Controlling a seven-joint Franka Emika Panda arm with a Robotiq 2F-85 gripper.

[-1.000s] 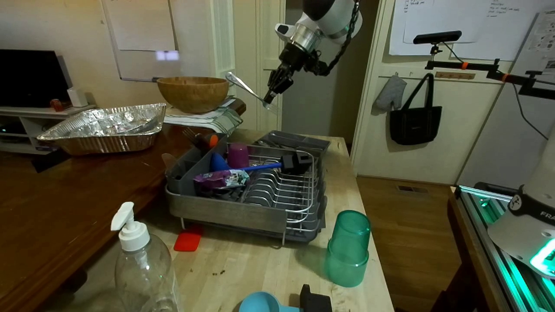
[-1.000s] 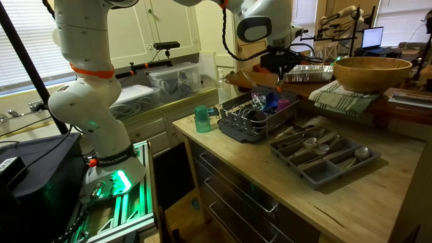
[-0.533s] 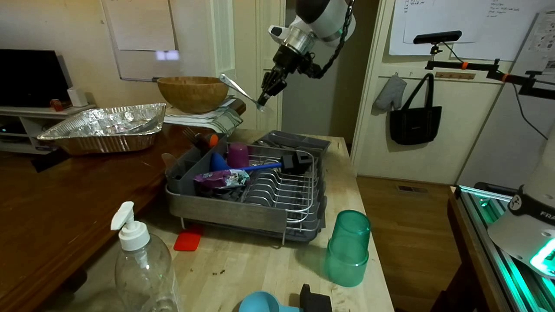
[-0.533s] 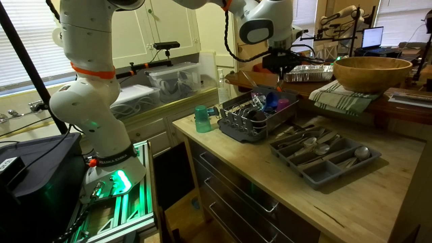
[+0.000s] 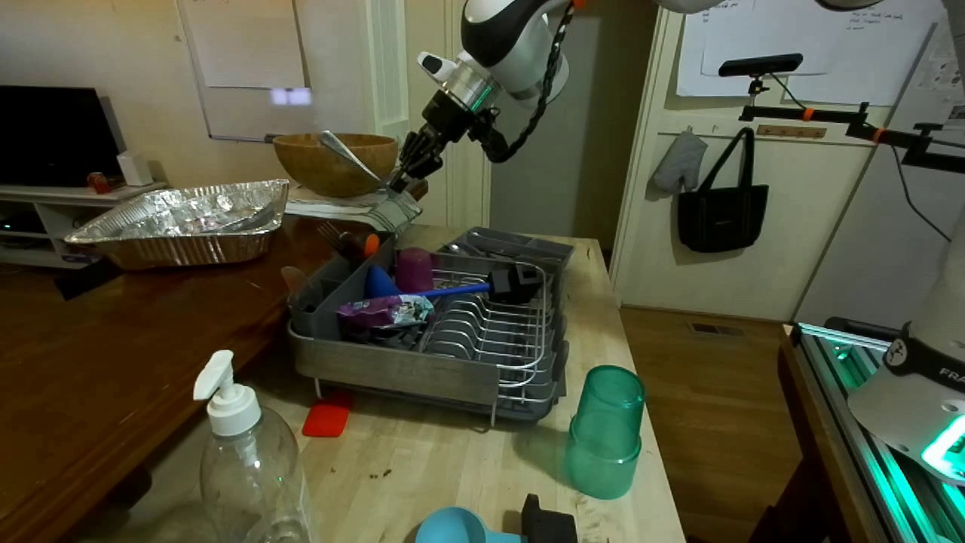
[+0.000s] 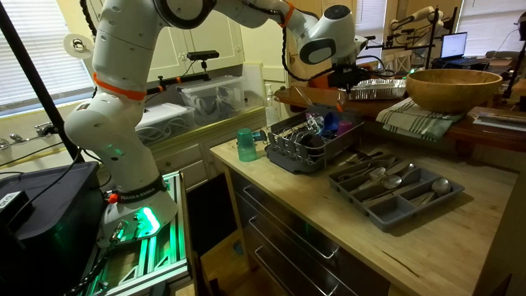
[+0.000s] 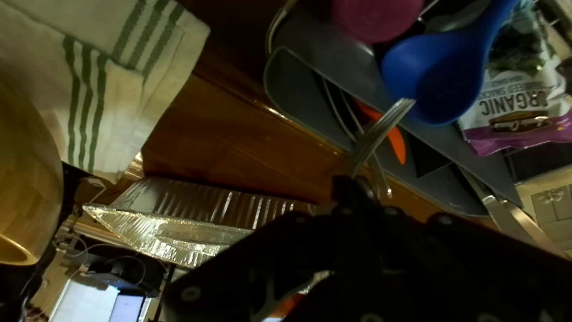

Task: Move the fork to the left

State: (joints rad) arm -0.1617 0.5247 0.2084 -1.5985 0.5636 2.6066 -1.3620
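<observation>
My tool (image 5: 396, 179) pinches the fork (image 5: 350, 155) near its tines (image 7: 388, 121). Risk: if lowered, tines catch the rack (image 5: 399, 369) below it; fork twists loose.

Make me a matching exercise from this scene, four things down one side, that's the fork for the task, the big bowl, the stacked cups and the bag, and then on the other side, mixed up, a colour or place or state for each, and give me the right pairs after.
Things:
1. Fork for the task
2. Big bowl
3. Stacked cups
4. Bag

Descriptions:
A. Green, on the pale counter
B. Black, hanging up
C. Gripped by the pincer
D. Wooden, on a striped towel

Right pairs: 1-C, 2-D, 3-A, 4-B
</observation>
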